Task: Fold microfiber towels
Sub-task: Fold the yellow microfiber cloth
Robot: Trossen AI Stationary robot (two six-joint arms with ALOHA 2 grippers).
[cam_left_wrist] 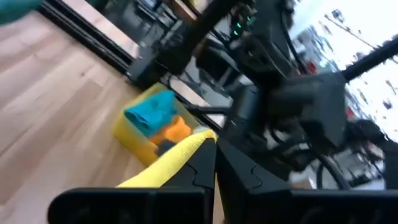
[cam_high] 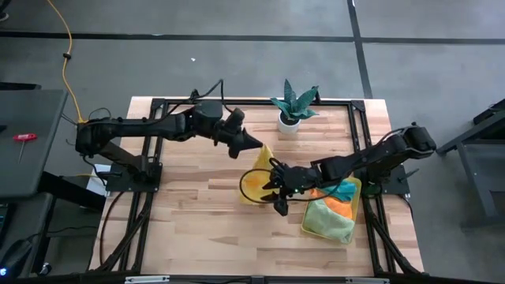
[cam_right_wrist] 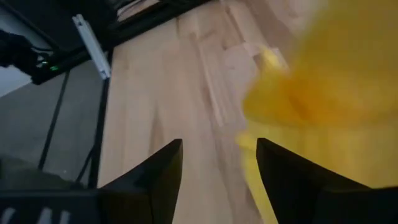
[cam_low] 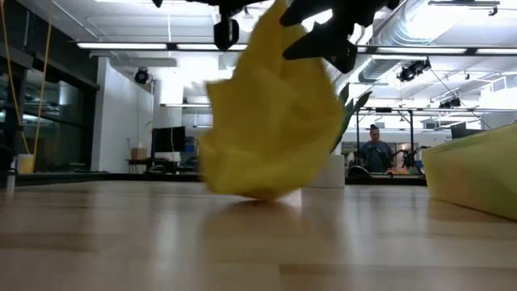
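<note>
The overhead camera looks straight down on the whole wooden bench, both arms and the grey floor around it. The low camera sits at bench-top level, facing across the boards into the room beyond, very close to the yellow towel. The left wrist camera looks past its own dark fingers toward the yellow tray; the right wrist camera peers down close at the boards. All four views share the yellow towel at mid-bench.
</note>
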